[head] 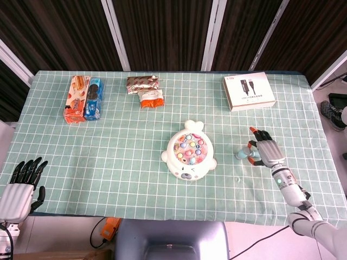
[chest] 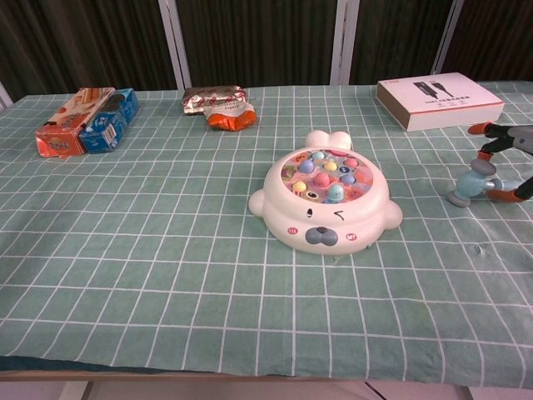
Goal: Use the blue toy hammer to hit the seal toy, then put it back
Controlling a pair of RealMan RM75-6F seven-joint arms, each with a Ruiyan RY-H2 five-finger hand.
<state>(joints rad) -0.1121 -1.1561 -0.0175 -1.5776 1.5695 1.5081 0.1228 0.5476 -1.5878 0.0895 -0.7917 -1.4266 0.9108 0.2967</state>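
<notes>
From the head view, your right hand sits over the handle of the hammer, fingers curled around it but not plainly clamped; the blue head pokes out on the side toward the seal. The hammer lies on the cloth, right of the seal and apart from it. Your left hand rests spread at the near left corner, holding nothing. Before you lift, settle the palm lower so the handle seats deep, then close fully.

From the chest view, the hammer lies flat at the right edge, head toward the seal, with orange-tipped fingers bracketing the handle; whether they grip it, you cannot tell here. Squeeze evenly so the head does not roll, then raise straight up before swinging left.
</notes>
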